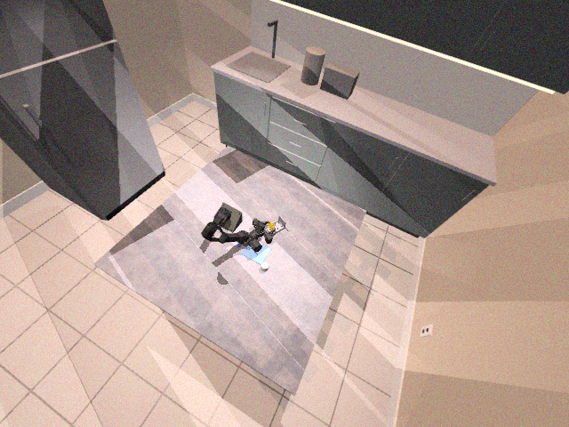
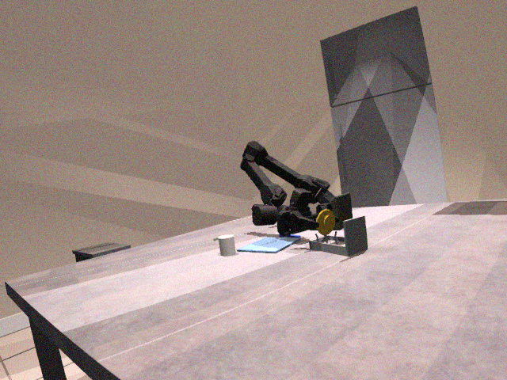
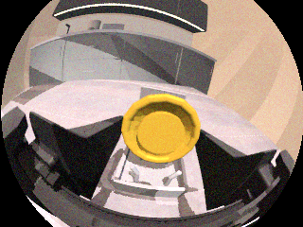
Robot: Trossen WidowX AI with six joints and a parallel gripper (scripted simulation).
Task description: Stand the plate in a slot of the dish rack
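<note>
The yellow plate (image 1: pixel 271 226) (image 2: pixel 325 222) (image 3: pixel 161 130) stands on edge, roughly upright, between the fingers. My gripper (image 1: pixel 268 228) (image 2: pixel 326 223) (image 3: pixel 161 127) is shut on the plate, one finger at each side of its rim. The grey dish rack (image 2: pixel 356 236) (image 3: pixel 147 187) has a low frame, short pegs and a tall end panel. In the exterior view the plate is just above the rack's low frame, beside the panel. In the wrist view the rack's frame and pegs show below and behind the plate. Whether the plate's lower edge touches the rack cannot be told.
A light blue flat board or cloth (image 1: pixel 256 253) (image 2: pixel 268 244) lies beside the rack, under the arm. A white mug (image 1: pixel 264 266) (image 2: pixel 226 245) stands beyond the blue piece. The rack's tall panel rises close to the gripper in the exterior view.
</note>
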